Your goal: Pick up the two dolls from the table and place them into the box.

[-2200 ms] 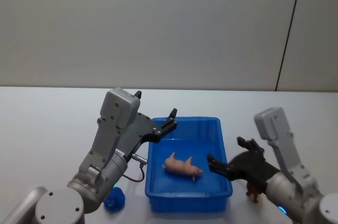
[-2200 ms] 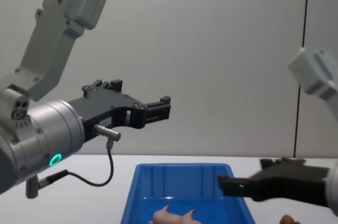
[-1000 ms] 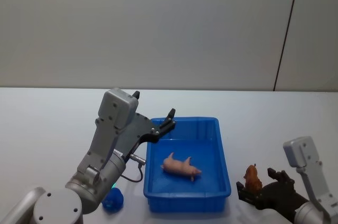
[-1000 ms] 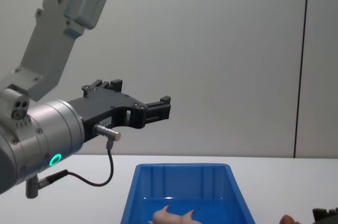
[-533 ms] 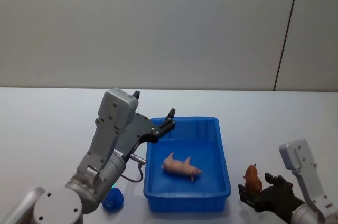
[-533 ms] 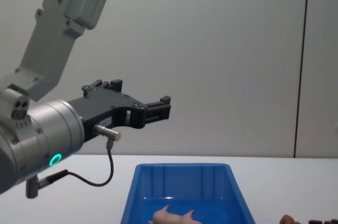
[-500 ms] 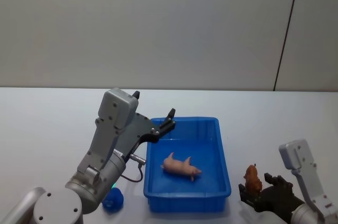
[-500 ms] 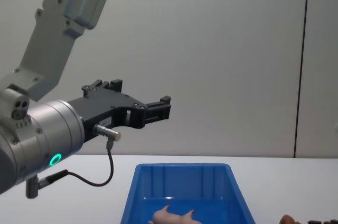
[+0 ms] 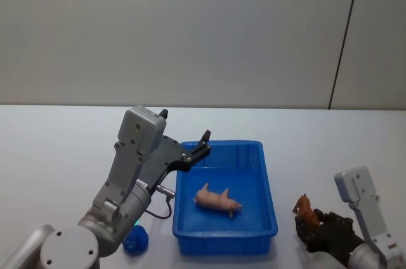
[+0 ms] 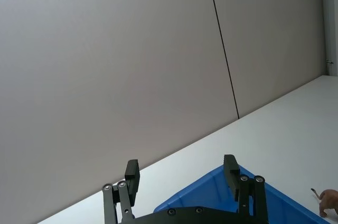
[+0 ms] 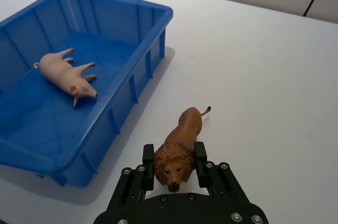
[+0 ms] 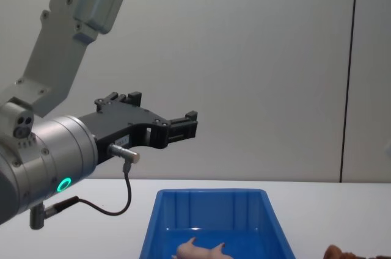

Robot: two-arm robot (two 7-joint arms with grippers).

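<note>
**A:** Where do things stand, biggest first?

**B:** The flat, matte white table (image 9: 57, 148) carries the glossy blue plastic box (image 9: 222, 144), which has ribbed sloping walls and a rolled rim.

**A:** And the arms?

**B:** The left gripper (image 10: 181, 171) hangs above the box's far left corner, its black fingers spread wide. The right gripper (image 11: 174, 155) sits low over the table just right of the box, pinching the reddish-brown lion doll (image 11: 187, 123) at its shaggy mane.

**A:** The other doll?

**B:** The plump, smooth pink pig doll (image 11: 63, 71) lies on its side on the box floor.
</note>
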